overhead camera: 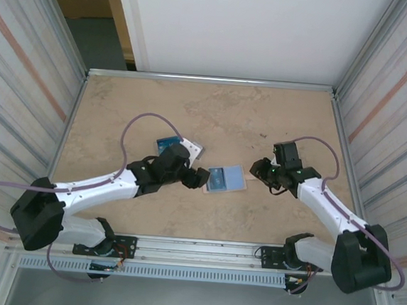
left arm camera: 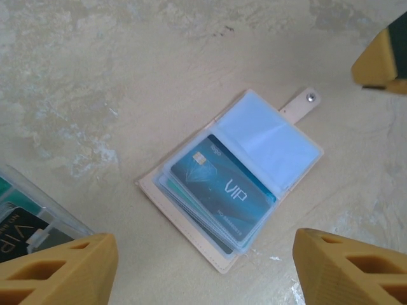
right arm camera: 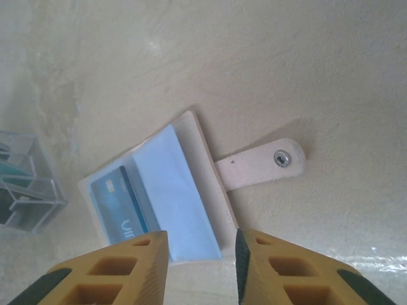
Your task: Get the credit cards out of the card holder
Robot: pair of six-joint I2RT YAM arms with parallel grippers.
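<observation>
1. The card holder [overhead camera: 226, 177] lies open and flat on the bench [overhead camera: 214, 111]. It sits about mid-width, somewhat nearer the near edge, between the two arms.
2. Through the left wrist camera I see its tan cover and clear sleeves. The half toward the snap tab [left arm camera: 299, 105] shows pale blue lining. On the other half, a teal card [left arm camera: 219, 187] marked VIP tops a stack of cards, all tucked in the sleeves. The cards are not out yet.
3. The snap tab is undone. It lies flat on the bench, sticking out from the holder's edge on the right arm's side.
4. The left fingers [left arm camera: 63, 270] are spread wide with nothing between them. From above they sit just at the holder's left edge. I cannot tell whether they touch it.
5. The right fingers [right arm camera: 127, 270] are parted by a narrow gap and pinch nothing. They hang close to the holder's tab-side edge, with a corner of the blue lining showing in the gap below them. I cannot tell whether there is contact.
6. A clear card case [overhead camera: 181, 148] lies on the bench to the left of the holder and farther back, partly hidden by the left arm. It holds a dark card [left arm camera: 19, 232] also lettered VIP and is apart from the holder.
</observation>
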